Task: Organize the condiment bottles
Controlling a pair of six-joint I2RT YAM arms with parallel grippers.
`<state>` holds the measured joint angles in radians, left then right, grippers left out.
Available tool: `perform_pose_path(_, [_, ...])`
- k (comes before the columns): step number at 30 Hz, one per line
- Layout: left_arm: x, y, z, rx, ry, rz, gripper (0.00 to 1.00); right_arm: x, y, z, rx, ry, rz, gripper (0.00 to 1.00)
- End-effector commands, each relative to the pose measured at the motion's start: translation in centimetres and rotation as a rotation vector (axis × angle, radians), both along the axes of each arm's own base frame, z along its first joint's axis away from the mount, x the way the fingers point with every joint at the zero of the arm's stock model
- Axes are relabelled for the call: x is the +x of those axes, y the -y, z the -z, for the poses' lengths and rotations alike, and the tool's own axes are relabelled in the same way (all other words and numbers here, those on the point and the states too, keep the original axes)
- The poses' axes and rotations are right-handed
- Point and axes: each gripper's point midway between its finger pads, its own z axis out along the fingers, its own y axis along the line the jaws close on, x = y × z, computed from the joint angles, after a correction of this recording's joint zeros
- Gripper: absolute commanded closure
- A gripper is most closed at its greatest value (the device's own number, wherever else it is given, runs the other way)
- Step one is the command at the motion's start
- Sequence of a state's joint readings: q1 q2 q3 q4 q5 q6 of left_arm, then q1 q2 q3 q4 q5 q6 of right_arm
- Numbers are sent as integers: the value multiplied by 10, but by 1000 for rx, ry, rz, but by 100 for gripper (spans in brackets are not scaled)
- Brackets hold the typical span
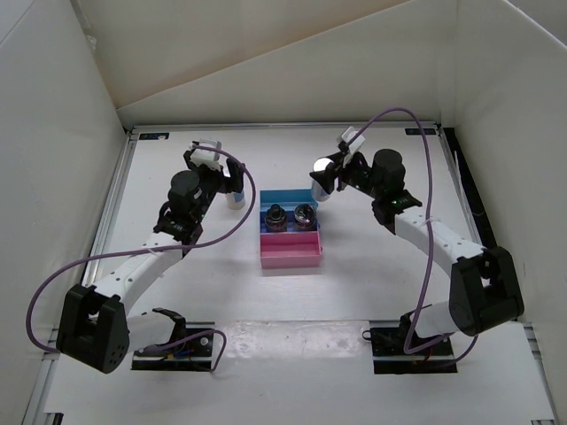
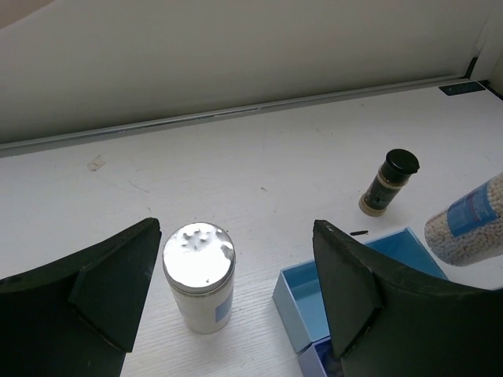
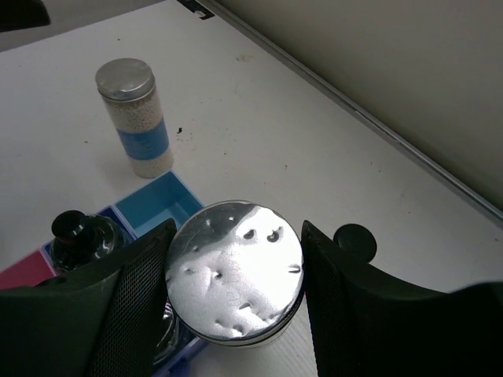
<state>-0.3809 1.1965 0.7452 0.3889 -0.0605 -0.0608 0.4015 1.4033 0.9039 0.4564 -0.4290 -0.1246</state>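
Note:
My right gripper (image 1: 324,173) is shut on a white shaker with a silver lid (image 3: 234,283) and holds it, tilted, above the back right corner of the stepped rack (image 1: 290,257); it also shows in the left wrist view (image 2: 468,221). My left gripper (image 2: 236,255) is open, its fingers on either side of the second white shaker (image 2: 200,275), which stands on the table left of the rack (image 1: 235,198). Two clear jars with dark tops (image 1: 275,215) (image 1: 304,213) sit in the rack's middle step. The slim dark bottle (image 2: 388,182) stands on the table behind the rack.
The rack's back blue step (image 2: 314,302) and front pink step (image 1: 291,241) hold nothing. White walls close in the table on the left, back and right. A raised rail (image 2: 236,114) runs along the back edge.

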Motion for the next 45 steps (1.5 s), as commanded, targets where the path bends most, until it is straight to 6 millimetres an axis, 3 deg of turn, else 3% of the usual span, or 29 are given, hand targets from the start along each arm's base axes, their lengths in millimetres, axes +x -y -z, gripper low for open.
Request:
perform_pose_path(1, [-3,-8,-9,-16,28,-18,11,-1,-16,-58,40,168,-57,100])
perform_pose_path(14, [7,-17,-5,-37,19,-44,11,10,-57,-38,63,143,-177,100])
perform_pose_path(24, [14,-26,5,-53,0,-66,11,26,-70,-28,76,113,-210,100])
perform_pose_path(29, [16,-28,12,-64,-15,-70,11,22,-65,-15,73,79,-202,100])
perform_pose_path(39, [15,-26,21,-74,-38,-68,11,3,-60,-21,85,88,-207,100])
perform_pose_path(45, [19,-24,44,-62,-91,-69,11,-9,-57,-20,78,91,-208,100])
